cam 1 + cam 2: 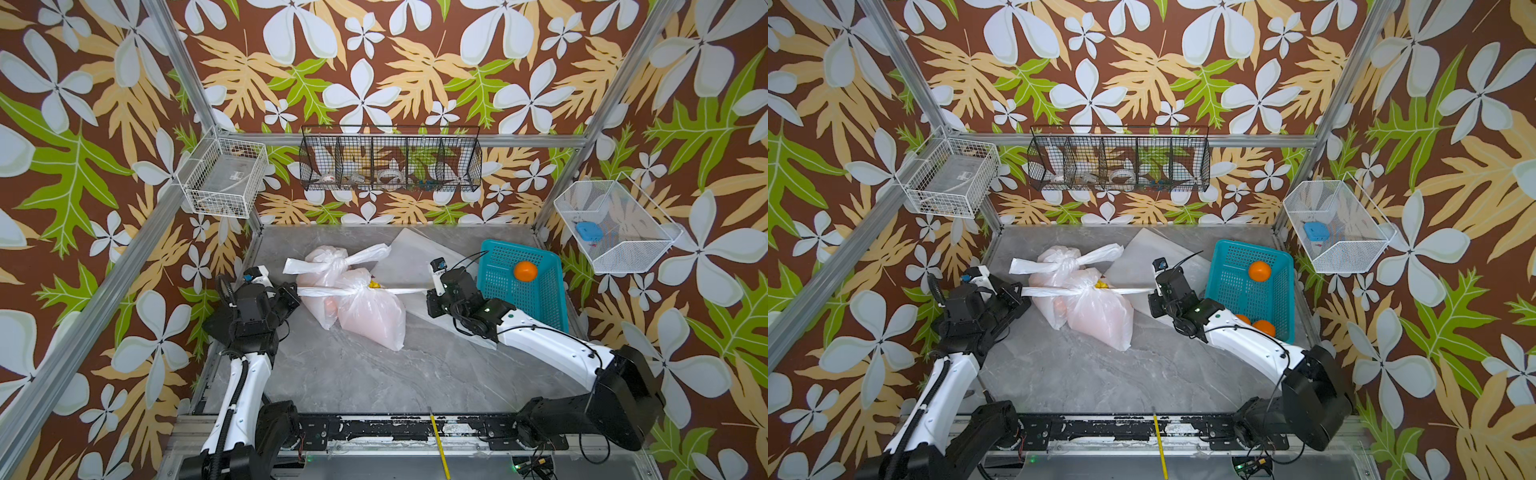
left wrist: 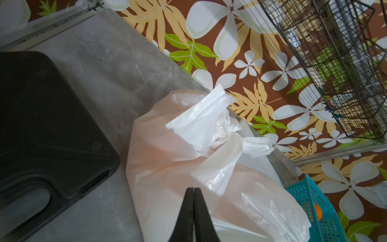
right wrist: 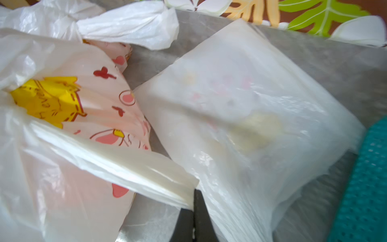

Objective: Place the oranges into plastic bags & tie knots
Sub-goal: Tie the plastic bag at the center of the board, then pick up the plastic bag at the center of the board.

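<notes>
Two filled plastic bags lie mid-table in both top views. The rear bag point(image 1: 320, 266) is closed by a knot point(image 1: 340, 262). The front bag point(image 1: 372, 320) has its handles twisted at a knot point(image 1: 358, 289) and stretched taut sideways. My left gripper point(image 1: 296, 291) point(image 2: 193, 189) is shut on the left handle strip. My right gripper point(image 1: 430, 290) point(image 3: 193, 191) is shut on the right handle strip point(image 3: 117, 165). A flat empty bag point(image 1: 409, 257) point(image 3: 251, 104) lies behind. One orange point(image 1: 525, 271) sits in the basket; two more oranges point(image 1: 1264, 327) show beside my right arm.
The teal perforated basket point(image 1: 552, 266) stands at the right edge, close behind my right arm. A black wire rack point(image 1: 390, 158) and white wire baskets point(image 1: 224, 178) point(image 1: 615, 224) hang on the walls. A yellow stick point(image 1: 438, 444) lies across the front rail.
</notes>
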Tool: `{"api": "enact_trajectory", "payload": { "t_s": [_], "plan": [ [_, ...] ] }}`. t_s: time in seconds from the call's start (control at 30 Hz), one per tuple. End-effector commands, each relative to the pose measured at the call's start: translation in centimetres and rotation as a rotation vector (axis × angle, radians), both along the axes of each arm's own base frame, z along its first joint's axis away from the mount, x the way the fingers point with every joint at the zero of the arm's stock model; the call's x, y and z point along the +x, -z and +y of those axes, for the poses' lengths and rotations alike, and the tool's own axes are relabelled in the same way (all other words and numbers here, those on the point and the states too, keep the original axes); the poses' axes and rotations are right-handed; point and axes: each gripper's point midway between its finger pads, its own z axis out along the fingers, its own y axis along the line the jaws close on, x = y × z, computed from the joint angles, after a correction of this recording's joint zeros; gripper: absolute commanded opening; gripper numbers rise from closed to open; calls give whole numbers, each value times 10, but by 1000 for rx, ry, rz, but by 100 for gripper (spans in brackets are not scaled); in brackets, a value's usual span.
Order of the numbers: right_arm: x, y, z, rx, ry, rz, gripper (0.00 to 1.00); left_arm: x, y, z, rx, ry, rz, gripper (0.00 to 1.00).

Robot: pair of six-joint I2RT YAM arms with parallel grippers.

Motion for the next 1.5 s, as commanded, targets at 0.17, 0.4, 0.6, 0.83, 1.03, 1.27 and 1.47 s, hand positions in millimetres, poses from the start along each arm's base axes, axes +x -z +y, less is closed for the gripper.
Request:
{"api": "enact_trajectory", "payload": {
  "t_s": [0.17, 0.4, 0.6, 0.83, 1.03, 1.27, 1.47],
  "plan": [
    [2, 26, 62, 108, -141, 72, 0, 25, -12, 53, 36, -159, -34, 0],
    [9, -1, 18, 100, -59, 49, 54, 28, -36, 35, -29, -76, -126, 43],
    [4, -29, -65, 31, 88, 44, 94, 6, -92, 22, 61, -22, -221, 64],
    [-1, -22, -166, 83, 314, 107, 100, -12, -155, -79, 186, 257, -331, 63],
    [-7, -1, -221, 143, 458, 160, 100, -21, -139, -233, 342, 569, -308, 63],
    [-15, -3, -245, 156, 535, 129, 100, -1, -62, -372, 499, 820, -157, 62],
    [-22, -15, -249, 146, 553, 92, 100, 19, 0, -452, 553, 939, -57, 62]
  ]
}}
